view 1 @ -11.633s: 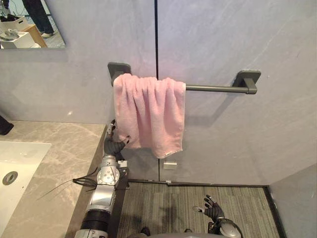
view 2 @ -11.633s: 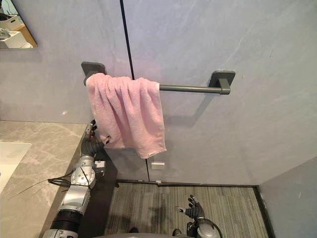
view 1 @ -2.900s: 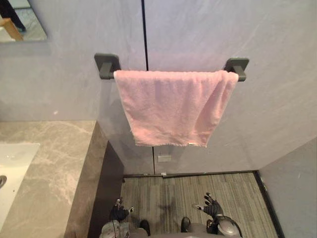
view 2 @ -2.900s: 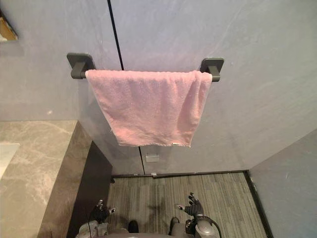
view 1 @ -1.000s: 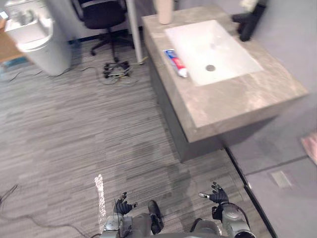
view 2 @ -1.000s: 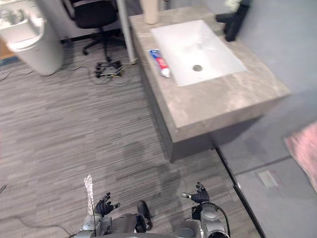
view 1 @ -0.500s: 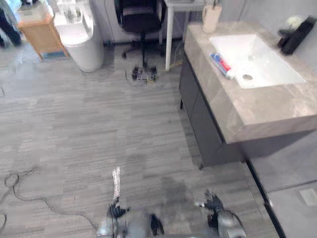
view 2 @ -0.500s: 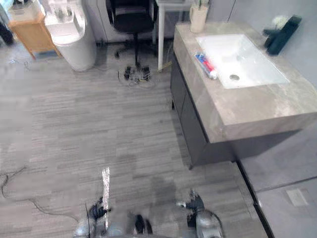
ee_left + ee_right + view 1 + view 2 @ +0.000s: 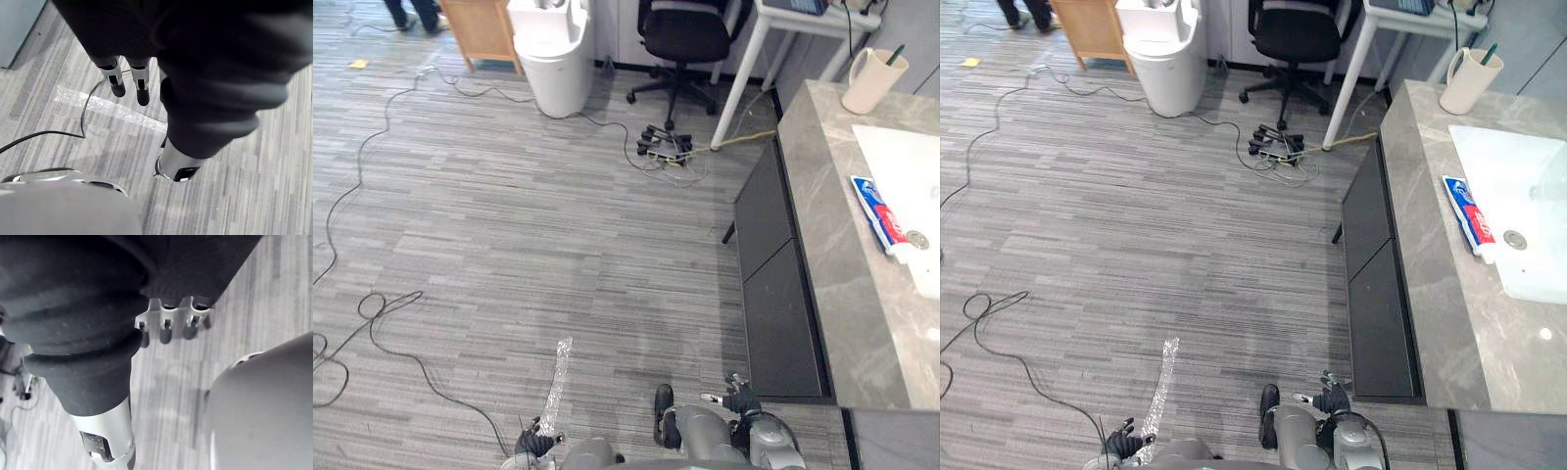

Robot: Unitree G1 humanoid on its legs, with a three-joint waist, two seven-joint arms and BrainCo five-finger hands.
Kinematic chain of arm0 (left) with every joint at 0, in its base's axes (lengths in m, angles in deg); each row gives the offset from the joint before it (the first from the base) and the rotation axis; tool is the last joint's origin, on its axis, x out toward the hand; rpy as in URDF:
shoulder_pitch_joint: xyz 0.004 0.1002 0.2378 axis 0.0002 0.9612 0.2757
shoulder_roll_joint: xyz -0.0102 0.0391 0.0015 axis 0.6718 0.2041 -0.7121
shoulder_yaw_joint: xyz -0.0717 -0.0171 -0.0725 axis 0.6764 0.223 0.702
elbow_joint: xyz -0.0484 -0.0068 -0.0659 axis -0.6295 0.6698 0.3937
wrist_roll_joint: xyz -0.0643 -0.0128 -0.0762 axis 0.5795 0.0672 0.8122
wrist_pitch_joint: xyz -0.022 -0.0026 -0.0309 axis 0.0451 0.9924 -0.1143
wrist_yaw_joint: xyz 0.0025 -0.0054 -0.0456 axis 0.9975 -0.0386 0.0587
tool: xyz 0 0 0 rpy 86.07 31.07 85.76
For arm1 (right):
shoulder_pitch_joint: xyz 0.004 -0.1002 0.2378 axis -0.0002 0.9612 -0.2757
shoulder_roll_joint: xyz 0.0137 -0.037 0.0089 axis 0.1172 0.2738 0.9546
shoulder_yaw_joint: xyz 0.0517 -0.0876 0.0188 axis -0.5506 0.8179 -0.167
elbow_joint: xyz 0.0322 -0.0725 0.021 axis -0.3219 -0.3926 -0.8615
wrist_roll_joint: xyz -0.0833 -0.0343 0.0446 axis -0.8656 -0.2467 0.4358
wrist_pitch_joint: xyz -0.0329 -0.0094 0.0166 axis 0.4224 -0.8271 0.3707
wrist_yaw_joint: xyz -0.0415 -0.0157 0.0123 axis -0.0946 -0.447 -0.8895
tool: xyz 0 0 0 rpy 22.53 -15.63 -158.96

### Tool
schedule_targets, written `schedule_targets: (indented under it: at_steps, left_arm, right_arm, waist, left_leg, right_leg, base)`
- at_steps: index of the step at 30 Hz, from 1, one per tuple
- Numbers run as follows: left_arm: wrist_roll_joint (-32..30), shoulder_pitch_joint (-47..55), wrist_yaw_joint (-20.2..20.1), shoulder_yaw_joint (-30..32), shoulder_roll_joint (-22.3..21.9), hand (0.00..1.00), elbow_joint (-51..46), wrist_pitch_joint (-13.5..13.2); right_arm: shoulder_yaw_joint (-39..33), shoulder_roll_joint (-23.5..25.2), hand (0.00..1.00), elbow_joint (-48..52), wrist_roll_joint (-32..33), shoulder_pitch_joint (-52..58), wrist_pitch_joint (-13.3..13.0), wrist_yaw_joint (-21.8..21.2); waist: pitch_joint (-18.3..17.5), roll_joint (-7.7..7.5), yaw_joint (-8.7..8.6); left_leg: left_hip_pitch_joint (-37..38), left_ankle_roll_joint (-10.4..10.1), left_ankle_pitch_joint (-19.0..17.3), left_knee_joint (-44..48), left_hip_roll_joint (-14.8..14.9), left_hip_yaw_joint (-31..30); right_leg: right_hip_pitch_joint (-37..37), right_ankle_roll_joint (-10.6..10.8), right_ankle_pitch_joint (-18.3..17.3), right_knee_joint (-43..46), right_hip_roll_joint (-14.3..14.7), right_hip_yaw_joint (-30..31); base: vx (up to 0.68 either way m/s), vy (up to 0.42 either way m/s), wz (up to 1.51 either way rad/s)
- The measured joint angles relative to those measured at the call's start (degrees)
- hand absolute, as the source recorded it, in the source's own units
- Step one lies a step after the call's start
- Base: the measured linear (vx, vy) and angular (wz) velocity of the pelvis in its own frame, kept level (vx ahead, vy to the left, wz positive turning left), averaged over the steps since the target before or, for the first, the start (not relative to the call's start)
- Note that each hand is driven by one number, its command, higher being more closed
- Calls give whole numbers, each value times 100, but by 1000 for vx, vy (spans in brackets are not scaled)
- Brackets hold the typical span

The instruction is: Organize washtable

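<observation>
Bright, even indoor light with faint, soft shadows.

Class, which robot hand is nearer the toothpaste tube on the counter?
Right. The right hand hangs beside the cabinet front; the left hand hangs farther from the toothpaste tube, over the floor.

The floor (image 9: 509,215) is covered in grey carpet with fine stripes and is evenly lit. Along the far edge, a pale wooden cabinet (image 9: 481,27) is set just beside a white toilet. A black office chair (image 9: 685,34) on castors is parked next to a white table (image 9: 741,73), of which several slanted legs are seen. A power strip (image 9: 661,152) with tangled plugs is left on the floor near that table. At the right, a washstand (image 9: 837,294) is seen, its grey marbled stone top set over a dark front (image 9: 773,284) divided into 2 panels.
</observation>
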Motion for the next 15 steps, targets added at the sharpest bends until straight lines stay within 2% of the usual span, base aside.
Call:
schedule_targets:
  at_steps: [2, 3, 5, 7, 8, 9, 10, 11, 12, 15]
  left_arm:
    - [-51, 37, 3, 0, -12, 0, -95, -11]
    - [-62, 52, 4, -2, -16, 0, -133, -18]
    - [-115, 61, 7, -13, -36, 0, -354, -59]
    - [-115, 26, 8, -16, -42, 0, -394, -105]
    - [-110, -5, 10, -23, -43, 0, -391, -125]
    - [-112, -27, 51, -41, -97, 0, -379, -143]
    - [-92, -77, 53, 2, -81, 0, -332, -141]
    - [-93, -86, 56, 4, -15, 0, -327, -135]
    - [-96, -78, 55, 15, 55, 0, -349, -144]
    - [-102, -60, 58, 120, 54, 0, -338, -135]
  right_arm:
    - [-10, 29, 0, 22, 0, 141, 2, 7]
    - [-15, 34, 0, 26, 0, 153, 2, 8]
    - [-37, 70, 0, 46, 1, 118, -1, 26]
    - [-59, 126, 0, 46, 1, 87, 1, 29]
    - [-62, 170, 0, 44, 1, 91, 0, 35]
    - [-60, 206, 0, 55, 1, 115, -3, 40]
    - [-52, 271, 0, 17, -1, 104, 19, 45]
    - [-37, 386, 0, 28, -6, 142, 31, 31]
    - [-34, 554, 0, 67, -16, 247, 27, 30]
    - [-26, 654, 0, 112, -61, 320, 30, 26]
  waist:
    - [0, -45, -54]
    - [9, -69, -53]
    - [6, -128, 65]
    - [9, -130, 152]
    - [11, -122, 220]
    - [-19, -4, 262]
    - [-21, 6, 310]
    - [-46, -92, 341]
    - [-92, -253, 404]
    - [-112, -334, 430]
  left_leg:
    - [-30, -8, -30, 298, 243, 18]
    - [-57, -3, -34, 336, 272, 4]
    - [-674, 52, -73, 287, 462, -169]
    - [-1021, 40, -67, -112, 456, -318]
    - [-1162, -25, -20, -546, 444, -505]
    - [-1147, -253, 296, -1399, 466, -810]
    - [-1072, 177, 770, -1545, 436, -726]
    - [-1025, 161, 742, -1586, 365, -599]
    - [-928, 219, 710, -1695, 235, -419]
    - [-610, 525, 506, -1686, 178, 2]
  right_leg:
    - [475, 0, 0, -195, -125, 84]
    - [538, -1, -1, -214, -148, 108]
    - [843, 1, -1, -445, -411, 296]
    - [925, 13, -6, -549, -536, 372]
    - [954, 140, -29, -554, -603, 419]
    - [998, 456, -89, -555, -582, 436]
    - [1099, 779, -223, -609, -597, 509]
    - [1110, 838, -250, -650, -710, 524]
    - [1088, 851, -259, -610, -871, 582]
    - [1031, 849, -257, -227, -996, 693]
  base:
    - [462, 16, -13]
    - [348, 52, -13]
    - [233, 196, -33]
    - [150, 255, -31]
    - [93, 351, -39]
    - [77, 369, -59]
    - [106, 428, -59]
    - [99, 306, -56]
    - [107, 271, -45]
    - [35, 238, -67]
